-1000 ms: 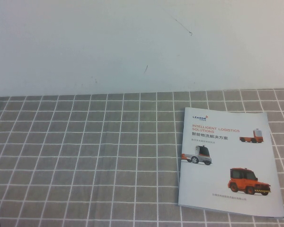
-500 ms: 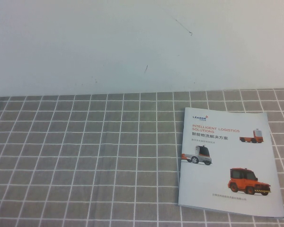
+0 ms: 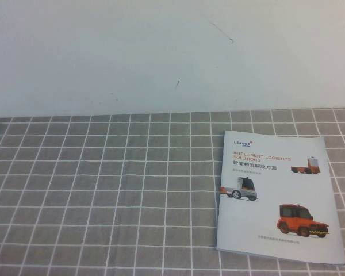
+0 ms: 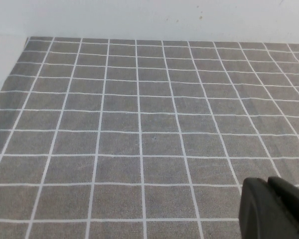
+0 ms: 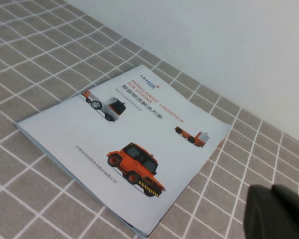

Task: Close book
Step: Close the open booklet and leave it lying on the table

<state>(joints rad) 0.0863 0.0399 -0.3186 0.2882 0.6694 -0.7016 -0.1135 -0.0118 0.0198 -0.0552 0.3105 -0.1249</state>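
Book: closed, front cover up, lying flat on the cloth on the robot's right side, near the front edge of the table.
Cover: white, with red title lines near the top, a grey-and-white vehicle at the left edge, a small orange one by the right edge and a larger orange one lower down.
Book edges: the stack of pages shows as a thin band along the right and near sides; the book sits slightly askew to the cloth's grid.
Cloth: grey with a white grid, covering the table up to the wall.
Wall: pale and plain, with a few small dark marks.
Left gripper: seen only from its own wrist camera as a dark shape at the frame's corner, above bare cloth on the left side; open or closed cannot be told.
Right gripper: seen only from its own wrist camera as a dark shape at the frame's corner, raised above the cloth just beside the book, not touching it; open or closed cannot be told.
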